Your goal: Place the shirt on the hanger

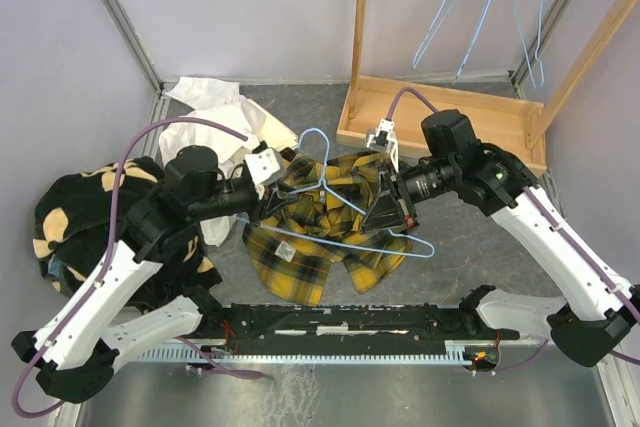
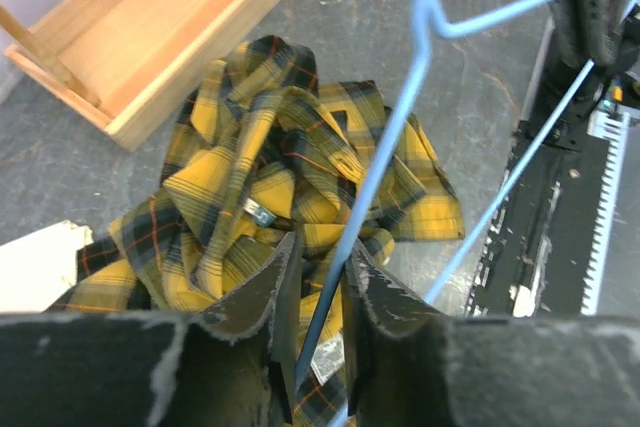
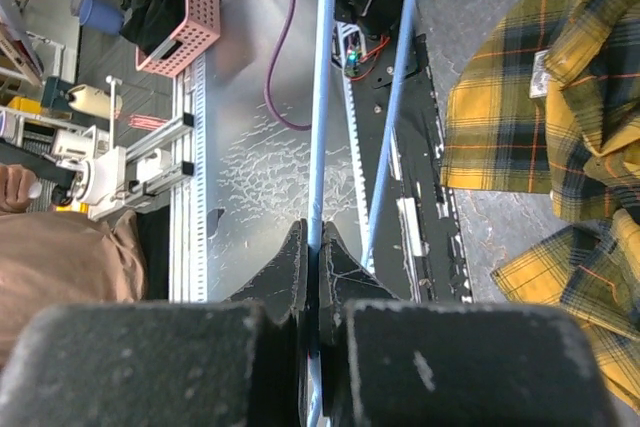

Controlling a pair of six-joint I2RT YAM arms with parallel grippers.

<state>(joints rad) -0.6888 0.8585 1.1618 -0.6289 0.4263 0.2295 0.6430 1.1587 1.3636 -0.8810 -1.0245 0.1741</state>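
from above we see the whole layout: the shirt (image 1: 300, 257) lies crumpled on the grey table (image 1: 480, 247) between the two arms, and the hanger (image 1: 325, 162) lies slantwise across it, reached by both arms. only the wrist views settle the grips. the right gripper (image 3: 318, 257) is pinched tight on one blue wire of the hanger, while the left gripper (image 2: 320, 292) has its fingers a little apart, a wire running between them and lying against one finger, not squeezed. the top view alone shows the white garment (image 1: 215, 107), the black fleece (image 1: 70, 212) and the spare hangers (image 1: 500, 7) hanging above the wooden tray (image 1: 450, 117), from which slanted posts rise. the right wrist alone catches a pink crate (image 3: 190, 7) off the table; something dark sits at it, in or behind we cannot tell. a small label (image 2: 258, 212) shows among the shirt's folds, its writing too small for us to read.
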